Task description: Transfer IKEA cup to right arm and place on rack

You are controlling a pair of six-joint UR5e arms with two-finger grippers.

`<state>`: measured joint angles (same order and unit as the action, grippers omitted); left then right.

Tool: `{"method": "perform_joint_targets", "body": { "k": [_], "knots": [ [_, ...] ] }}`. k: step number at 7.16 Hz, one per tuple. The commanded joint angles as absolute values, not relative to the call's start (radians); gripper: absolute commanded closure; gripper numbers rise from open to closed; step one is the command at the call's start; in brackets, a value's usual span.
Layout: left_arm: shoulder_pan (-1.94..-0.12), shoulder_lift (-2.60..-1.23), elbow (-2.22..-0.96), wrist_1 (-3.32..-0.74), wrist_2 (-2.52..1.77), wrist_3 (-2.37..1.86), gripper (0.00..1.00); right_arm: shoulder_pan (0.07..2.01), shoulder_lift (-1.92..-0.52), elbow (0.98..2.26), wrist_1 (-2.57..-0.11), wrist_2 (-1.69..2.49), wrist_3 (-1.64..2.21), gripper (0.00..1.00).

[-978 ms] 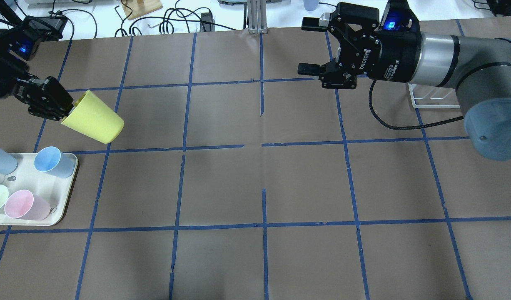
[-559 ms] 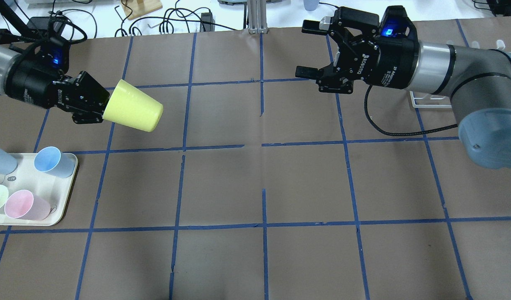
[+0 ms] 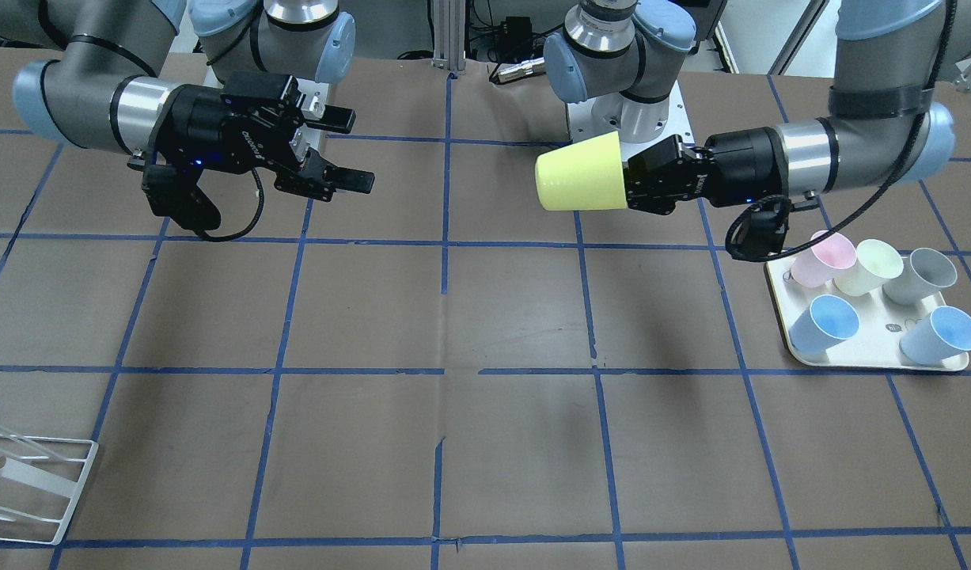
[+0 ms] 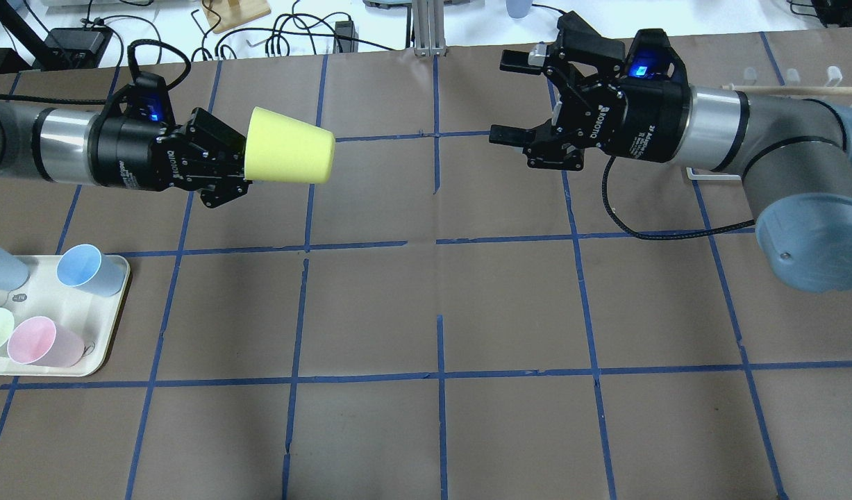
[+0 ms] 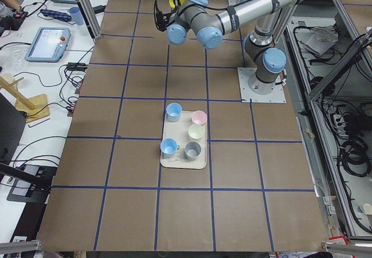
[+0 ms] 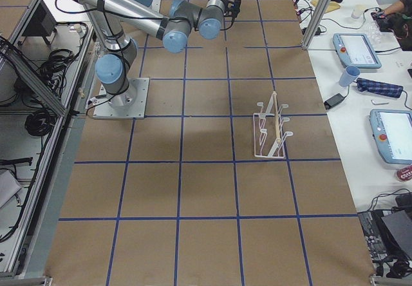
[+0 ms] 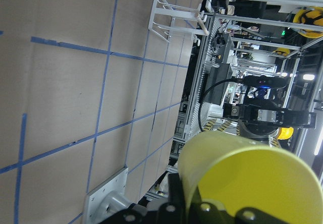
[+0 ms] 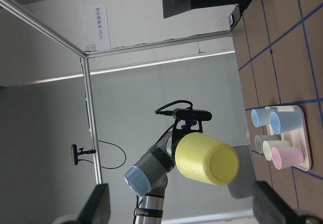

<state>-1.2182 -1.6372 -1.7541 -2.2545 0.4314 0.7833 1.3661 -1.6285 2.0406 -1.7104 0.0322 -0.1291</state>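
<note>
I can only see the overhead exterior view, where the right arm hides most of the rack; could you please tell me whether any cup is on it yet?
Observer: No. In the exterior right view the rack carries no cup on its prongs.
Operator: Thanks. Is the IKEA cup lined up with the right hand?
Observer: In the right wrist view it shows between that hand's open fingers, base toward the camera.
Operator: And the tray, cut off at my edge?
Observer: The front-facing view shows a grey cup on it too, five cups in all.
</note>
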Motion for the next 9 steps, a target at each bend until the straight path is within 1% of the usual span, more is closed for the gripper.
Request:
{"method": "perform_joint_targets", "body": {
  "k": [1, 2, 6, 9],
  "knots": [
    [-1.332, -1.64, -1.764, -2.241, 0.248, 0.778, 1.0, 1.405, -1.582, 2.033, -1.718, 0.034, -0.101, 0.0],
    [-1.368, -1.643, -1.764, -2.238, 0.206, 0.772, 1.0, 1.437, -1.565, 2.029, -1.735, 0.035, -0.094, 0.0],
    [-1.433, -1.651, -1.769, -2.221, 0.094, 0.77, 1.0, 1.442, -1.577, 2.023, -1.746, 0.037, -0.016, 0.0],
    [-1.462, -1.647, -1.769, -2.218, 0.084, 0.767, 1.0, 1.477, -1.577, 2.022, -1.761, 0.124, 0.056, 0.0]
  ]
}}
